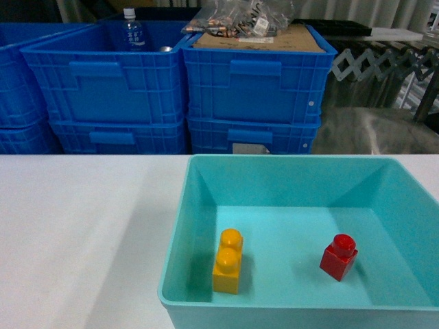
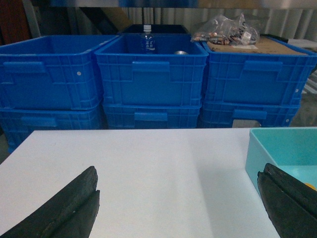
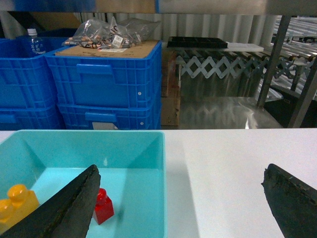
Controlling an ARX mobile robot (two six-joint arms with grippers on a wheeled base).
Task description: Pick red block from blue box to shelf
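- Hovering well above the white table [image 2: 148, 173], the left gripper [image 2: 178, 208] points level toward the stacked blue crates [image 2: 151, 79]; its two black fingers [image 2: 69, 208] sit far apart at the frame's lower corners, jaws wide, nothing between them.
- Right gripper [image 3: 183, 208] holds the same level pose, aimed across the near edge of the blue box [image 3: 148, 148]; fingers [image 3: 74, 203] spread wide and empty.
- Neither arm shows in the head view.
- Red block [image 1: 339, 256] stands upright on the blue box floor, stud up, toward the box's 4 o'clock part in the head view, clear of the walls.
- In the right wrist view the red block [image 3: 104, 207] sits just at the inner edge of the left finger, partly hidden by it, at about 9 o'clock from the gap's middle; whether they touch cannot be told.
- Orange-yellow brick [image 1: 228, 260], two studs, stands at 9 o'clock from the red block, well apart, near the box's left wall.
- Left gripper's right finger overlaps the box's near-left corner [image 2: 257, 148] in its own view; the block is not seen there.
- Steel shelf [image 3: 297, 74] uprights and rails stand at 2 o'clock in the right wrist view, beyond the table.
- Water bottle [image 1: 133, 31] stands in one crate; bagged parts [image 1: 240, 17] lie on cardboard atop another.
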